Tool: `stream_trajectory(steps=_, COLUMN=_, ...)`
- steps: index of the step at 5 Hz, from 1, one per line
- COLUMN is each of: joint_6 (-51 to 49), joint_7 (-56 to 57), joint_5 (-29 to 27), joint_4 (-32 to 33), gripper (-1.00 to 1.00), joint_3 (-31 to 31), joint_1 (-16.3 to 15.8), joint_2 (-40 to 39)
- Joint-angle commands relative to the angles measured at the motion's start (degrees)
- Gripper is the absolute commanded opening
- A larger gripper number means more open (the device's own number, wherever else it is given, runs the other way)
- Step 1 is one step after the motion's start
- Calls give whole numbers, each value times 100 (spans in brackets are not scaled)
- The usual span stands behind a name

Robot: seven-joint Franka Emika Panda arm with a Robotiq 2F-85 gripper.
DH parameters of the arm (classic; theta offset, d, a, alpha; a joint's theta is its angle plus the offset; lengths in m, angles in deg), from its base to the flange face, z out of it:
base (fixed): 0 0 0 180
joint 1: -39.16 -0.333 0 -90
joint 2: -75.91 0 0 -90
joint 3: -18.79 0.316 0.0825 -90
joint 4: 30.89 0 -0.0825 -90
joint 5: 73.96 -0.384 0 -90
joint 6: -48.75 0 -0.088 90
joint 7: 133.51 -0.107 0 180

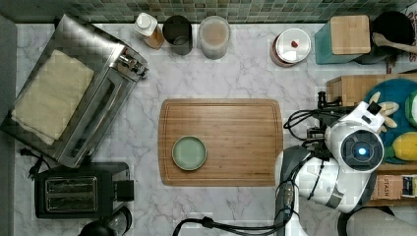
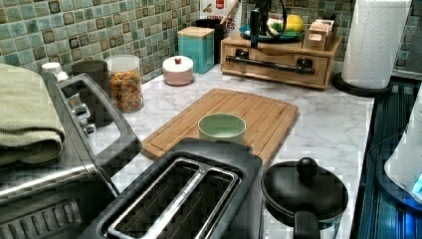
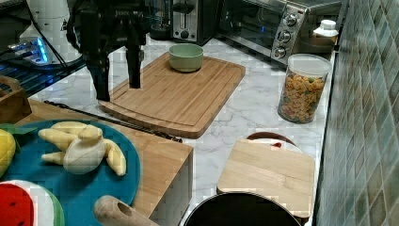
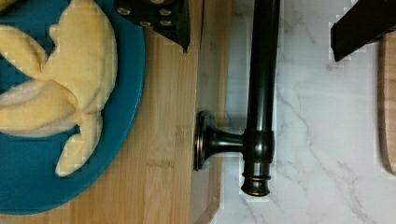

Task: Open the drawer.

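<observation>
The drawer (image 2: 278, 62) is a light bamboo front set flush in a low wooden box (image 1: 344, 86) at the top view's right. Its long black bar handle (image 4: 261, 93) runs along the front on short posts (image 4: 219, 141). The handle (image 3: 113, 120) also shows in the right view, just off the marble. My gripper (image 4: 259, 49) hangs open above the handle. One fingertip (image 4: 175, 28) is over the box top and the other (image 4: 359, 32) is over the marble, so the bar lies between them. In the right view the gripper (image 3: 117, 80) sits a little above the bar, not touching it.
A teal plate (image 3: 94, 183) of toy fruit rests on the box top. A cutting board (image 1: 221, 142) with a green bowl (image 1: 189, 153) lies beside the drawer front. A toaster oven (image 1: 74, 93), toaster (image 1: 74, 194), pasta jar (image 3: 301, 92) and paper towel roll (image 2: 375, 40) stand around.
</observation>
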Motion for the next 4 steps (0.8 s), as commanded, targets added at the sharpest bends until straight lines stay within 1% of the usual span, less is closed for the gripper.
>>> stream_trajectory(steps=1, joint_6=-43, joint_7=-459, joint_5=-77, joint_4=508, gripper=100, joint_3=-27, joint_1=-134, joint_2=229)
stream_trajectory(steps=2, joint_6=464, joint_7=-570, joint_5=209, joint_4=648, gripper=100, joint_3=-86, joint_1=-111, joint_2=117)
stream_trajectory(steps=3, joint_6=453, joint_7=-157, joint_5=-191, joint_4=545, gripper=100, joint_3=-62, joint_1=20, joint_2=-222)
stream_trajectory(steps=4, joint_6=1068, joint_7=-473, joint_5=-26, joint_4=748, gripper=100, joint_3=-149, joint_1=15, joint_2=-430)
